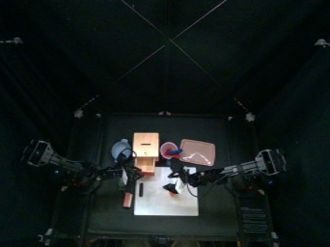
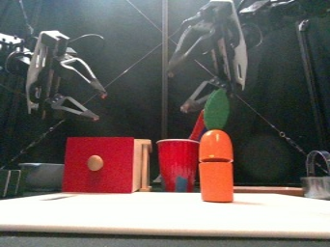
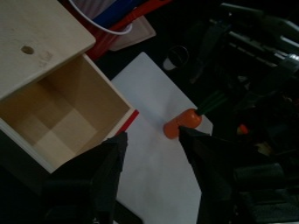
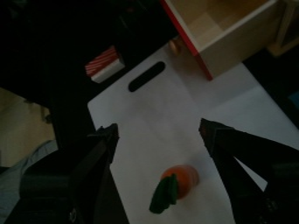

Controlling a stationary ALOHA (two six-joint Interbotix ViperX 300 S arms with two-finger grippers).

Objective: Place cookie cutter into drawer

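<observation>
1. Cookie cutter: small, carrot-shaped, smooth orange body with a green leafy end. Lies on the white board, outside the drawer and a little apart from its open front, held by nothing.
2. Drawer: boxy unit of pale, plain wood, pull-out part drawn open toward the board. Bare wooden inside with nothing in it. Red front face with a round tan knob in the front view.
3. Board: flat, matt white, rectangular, with a slot handle cut near one end.
4. Left gripper: black jaws spread apart, gripping nothing, hanging above the board's edge beside the open drawer.
5. Right gripper: jaws spread wide, nothing pinched, raised over the board with the cutter below and between them, not touching.
6. Table: small, black, dull-surfaced, carrying the board in its middle. Black curtains closing it in on all sides.
7. Red cup: glossy, round, standing just beside the drawer unit behind the cutter, with coloured utensils sticking out of the top.
8. Pinkish flat tray with a dark rim, at the back of the table on the right arm's side, next to the red cup.
9. Between cutter and open drawer: only bare white board.
</observation>
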